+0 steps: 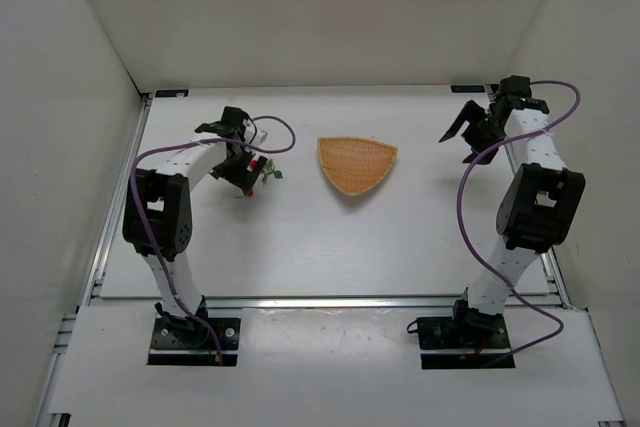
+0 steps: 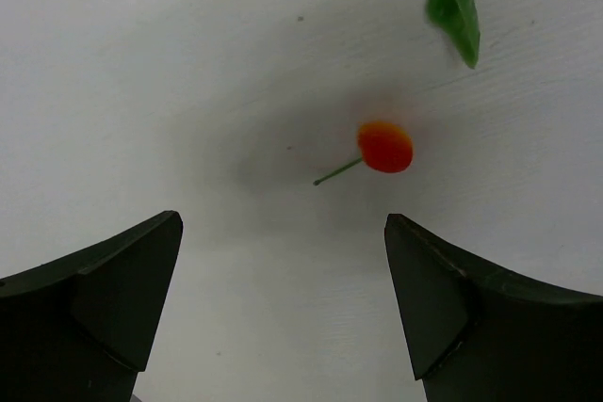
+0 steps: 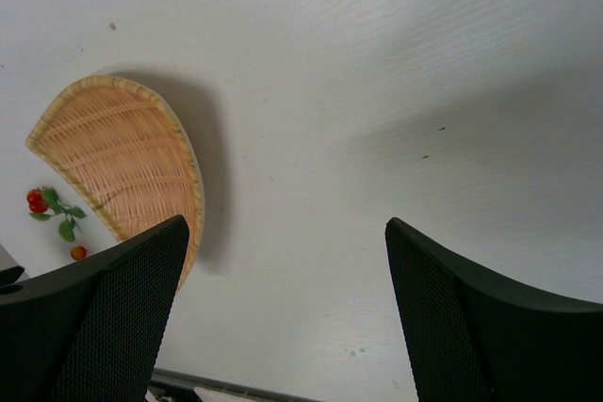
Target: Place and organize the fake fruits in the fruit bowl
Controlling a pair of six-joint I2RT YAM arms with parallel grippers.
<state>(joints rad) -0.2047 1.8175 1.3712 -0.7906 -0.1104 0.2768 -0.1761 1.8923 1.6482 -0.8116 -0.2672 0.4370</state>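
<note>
Our left pincer [image 2: 283,223] is wide open above the white table [image 2: 141,63]. One little red cherry [image 2: 384,146] lies just in front of its tips, not touching them. The basket [image 1: 357,164] sits mid-table, well apart from the cherry, and our right pincer [image 3: 287,223] beyond it is open too.

A white tabletop [image 1: 400,237] carries a fan-shaped wicker basket [image 1: 357,164] near its middle. To the basket's left, apart from it, lie small red fake cherries [image 2: 384,146] with green leaves [image 2: 454,8].
</note>
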